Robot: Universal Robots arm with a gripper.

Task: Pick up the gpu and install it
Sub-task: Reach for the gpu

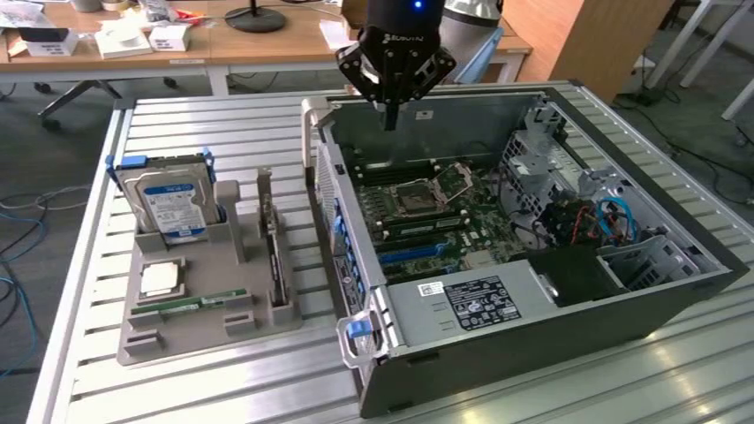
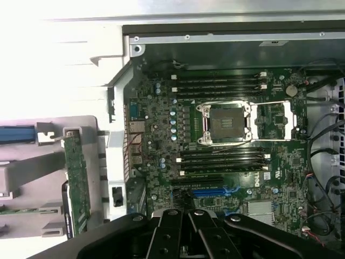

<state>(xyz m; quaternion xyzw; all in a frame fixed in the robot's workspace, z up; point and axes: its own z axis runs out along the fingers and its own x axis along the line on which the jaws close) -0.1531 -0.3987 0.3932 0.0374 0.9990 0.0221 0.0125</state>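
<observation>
The gpu (image 1: 272, 231) stands on its edge in a slot of the grey holder (image 1: 200, 329), at the exterior view's left of the open computer case (image 1: 518, 340). In the wrist view the gpu (image 2: 77, 181) shows as a narrow green-looking board beside the case wall. My gripper (image 1: 389, 119) hangs above the far part of the case, over the motherboard (image 1: 442, 221), with its fingers shut together and nothing between them. It is well apart from the gpu. The gripper (image 2: 188, 216) looks down on the motherboard (image 2: 161, 135).
The holder also carries a hard drive (image 1: 175, 205) with a blue-white label, a processor chip (image 1: 162, 278) and a memory stick (image 1: 189, 303). Inside the case are the processor socket (image 2: 226, 123), a blue expansion slot (image 2: 215, 191), the power supply (image 1: 471, 300) and cables (image 1: 613, 221). Desks stand behind.
</observation>
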